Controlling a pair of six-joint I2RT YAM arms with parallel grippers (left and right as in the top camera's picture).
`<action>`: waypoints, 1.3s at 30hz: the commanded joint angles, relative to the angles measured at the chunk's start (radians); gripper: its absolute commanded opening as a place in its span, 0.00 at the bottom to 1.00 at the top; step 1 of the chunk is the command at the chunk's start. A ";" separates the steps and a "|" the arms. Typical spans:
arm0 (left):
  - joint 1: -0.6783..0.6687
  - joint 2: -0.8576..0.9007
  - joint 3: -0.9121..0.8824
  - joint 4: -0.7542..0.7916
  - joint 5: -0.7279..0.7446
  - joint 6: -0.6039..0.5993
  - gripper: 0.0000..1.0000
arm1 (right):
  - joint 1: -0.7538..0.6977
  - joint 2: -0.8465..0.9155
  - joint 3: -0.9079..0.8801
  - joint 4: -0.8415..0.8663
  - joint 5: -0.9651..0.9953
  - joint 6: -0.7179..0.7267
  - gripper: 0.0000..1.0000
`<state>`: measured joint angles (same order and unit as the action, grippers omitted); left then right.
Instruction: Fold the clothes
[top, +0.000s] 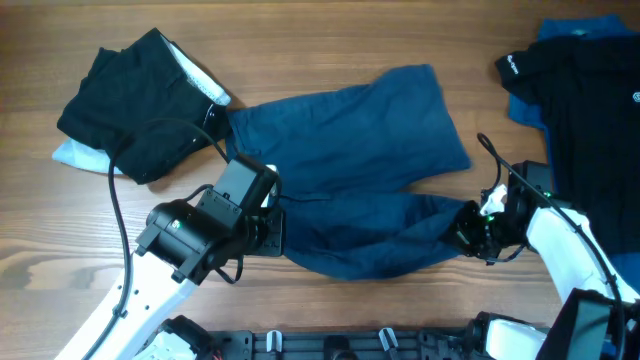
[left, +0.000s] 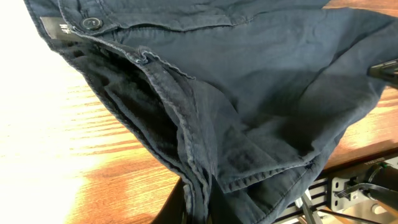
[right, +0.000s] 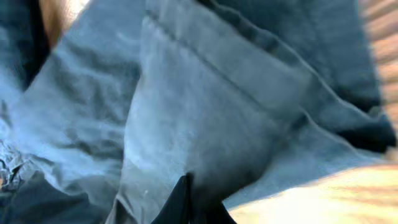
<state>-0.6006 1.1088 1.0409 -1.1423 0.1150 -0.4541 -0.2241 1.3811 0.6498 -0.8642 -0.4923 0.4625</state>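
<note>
Closest to the base, down at 6 o'clock in the overhead view, both arms are on the near edge of the dark blue shorts (top: 360, 150). The left gripper (top: 275, 232) is at the 7 o'clock corner of the shorts with its jaws squeezed together on the cloth. In its wrist view the hem bunches right into the fingers and a button (left: 92, 23) on the pocket flap shows up at 11 o'clock. The right gripper (top: 468, 232) is at the 4 o'clock end, also pinched tight, and the fabric gathers right up to its fingertips, though that wrist view is pretty blurry. The shorts lie mid-table on the wooden table (top: 330, 40), spread out and rumpled, with the near strip stretched between the two grippers and one leg running up toward 1 o'clock. Farther back at 10 o'clock sits a black bundle (top: 140, 100) with a white lining (top: 205, 78), touching the far left corner of the shorts. Out at 2 o'clock, well apart, a black top (top: 590, 110) with a small white logo (top: 510, 67) lies over something blue.
</note>
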 joint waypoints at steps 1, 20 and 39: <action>-0.005 -0.014 0.011 -0.007 0.002 -0.001 0.04 | -0.001 -0.100 0.260 -0.132 0.113 -0.016 0.04; -0.032 -0.035 0.010 -0.024 0.029 -0.078 0.04 | -0.055 0.119 0.322 -0.363 0.015 -0.276 0.69; -0.032 -0.035 0.010 -0.020 0.016 -0.078 0.04 | -0.135 0.038 0.273 -0.082 -0.008 -0.140 0.04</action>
<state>-0.6266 1.0859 1.0412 -1.1625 0.1421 -0.5190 -0.3149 1.4750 0.7422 -0.8486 -0.5846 0.3702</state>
